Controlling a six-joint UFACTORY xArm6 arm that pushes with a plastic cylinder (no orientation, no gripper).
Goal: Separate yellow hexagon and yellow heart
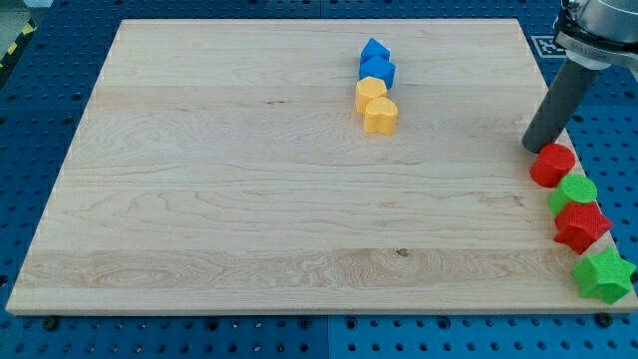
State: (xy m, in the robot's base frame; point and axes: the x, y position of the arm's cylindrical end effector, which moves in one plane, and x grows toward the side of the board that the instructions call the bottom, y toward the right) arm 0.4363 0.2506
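A yellow hexagon (370, 91) and a yellow heart (380, 115) lie touching each other in the upper middle of the wooden board (249, 199), the heart just below and right of the hexagon. My tip (532, 148) is at the board's right edge, far to the right of both yellow blocks, right beside the upper left of a red block.
Two blue blocks (374, 50) (379, 71) stack in a line directly above the yellow hexagon. At the right edge, from top to bottom: a red round block (552, 166), a green block (575, 191), a red star (581, 225), a green star (603, 275).
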